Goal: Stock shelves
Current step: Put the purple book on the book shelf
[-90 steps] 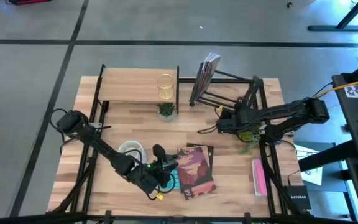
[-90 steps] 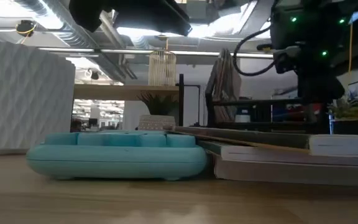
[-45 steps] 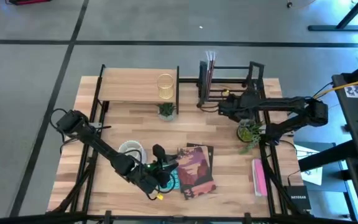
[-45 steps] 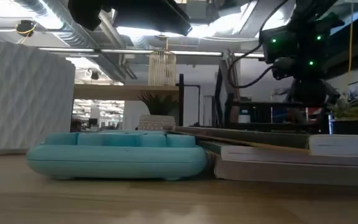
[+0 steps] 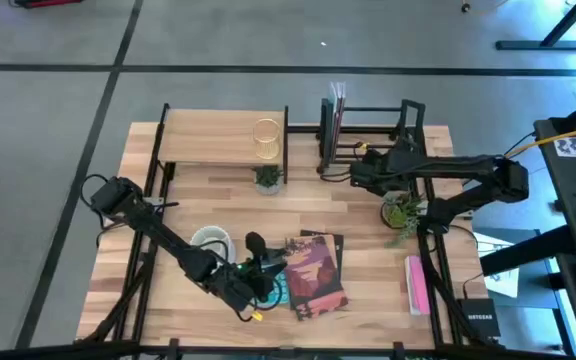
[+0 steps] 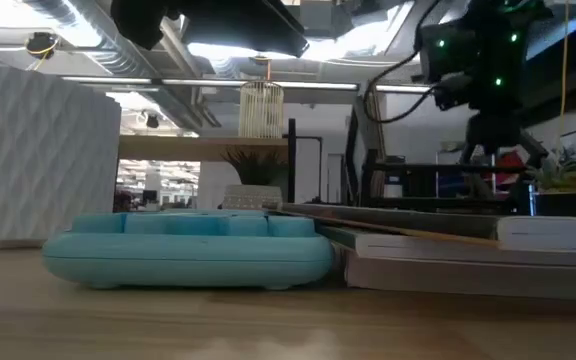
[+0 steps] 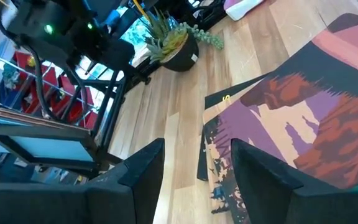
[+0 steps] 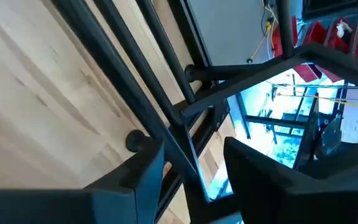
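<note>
The black bar rack stands upright at the table's far right, with thin books upright at its left end. My right gripper is at the rack's near side, open, and one of the rack's slanting bars passes between its fingers. The wood shelf at the far left carries a gold wire ornament. My left gripper hangs open above the table's near middle, over the left edge of a flat book, and touches nothing. My right gripper has a black bar of the rack between its open fingers, which come level from the table's right side. I cannot tell whether either finger touches the bar.
A potted plant stands just near my right arm. A small plant sits in front of the wood shelf. A teal flat object and a white round dish lie by the book. A pink book lies near right.
The black rack was at a slant to the table's far edge, and now it stands in line with it. Its books have turned with it. My right gripper has moved toward the far edge alongside the rack. In the last half second both have stayed nearly still.
</note>
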Robot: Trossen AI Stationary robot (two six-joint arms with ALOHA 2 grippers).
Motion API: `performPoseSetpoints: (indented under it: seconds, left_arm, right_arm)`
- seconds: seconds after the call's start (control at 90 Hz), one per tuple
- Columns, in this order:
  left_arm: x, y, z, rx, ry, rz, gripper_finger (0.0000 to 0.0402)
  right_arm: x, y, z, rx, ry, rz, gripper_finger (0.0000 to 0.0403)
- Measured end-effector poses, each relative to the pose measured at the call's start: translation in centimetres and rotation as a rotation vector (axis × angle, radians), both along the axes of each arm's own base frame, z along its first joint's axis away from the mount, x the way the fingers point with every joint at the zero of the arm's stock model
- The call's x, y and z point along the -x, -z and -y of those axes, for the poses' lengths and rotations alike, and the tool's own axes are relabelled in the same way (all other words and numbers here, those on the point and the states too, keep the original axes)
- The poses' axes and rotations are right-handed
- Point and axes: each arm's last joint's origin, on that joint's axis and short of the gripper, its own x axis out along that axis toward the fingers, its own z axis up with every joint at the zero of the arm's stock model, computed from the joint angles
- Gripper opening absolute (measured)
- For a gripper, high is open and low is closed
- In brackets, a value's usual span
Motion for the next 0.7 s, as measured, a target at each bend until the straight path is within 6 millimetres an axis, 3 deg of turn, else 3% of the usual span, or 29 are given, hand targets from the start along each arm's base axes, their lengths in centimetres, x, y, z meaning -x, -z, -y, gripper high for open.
performPoseSetpoints:
  seconds: [0.2, 0.356, 0.511, 0.7]
  left_arm:
    - [0.0, 0.0, 0.0, 0.0, 0.0, -0.002, 0.017]
    - [0.0, 0.1, 0.1, 0.047, 0.031, -0.009, 0.017]
    - [-0.7, 0.3, -0.6, 0.166, 0.101, -0.038, 0.017]
    - [-2.2, 0.9, -3.6, 0.292, 0.066, -0.081, 0.017]
  right_arm:
    - [-0.6, -1.9, -3.3, -0.019, -0.044, 0.075, 0.0153]
    - [-1.3, -2.7, -7.8, -0.06, -0.162, 0.231, 0.0153]
    - [-2.3, -2.5, -14.0, -0.181, -0.366, 0.515, 0.0153]
    - [-4.0, -1.3, -22.9, -0.48, -0.682, 0.863, 0.0153]
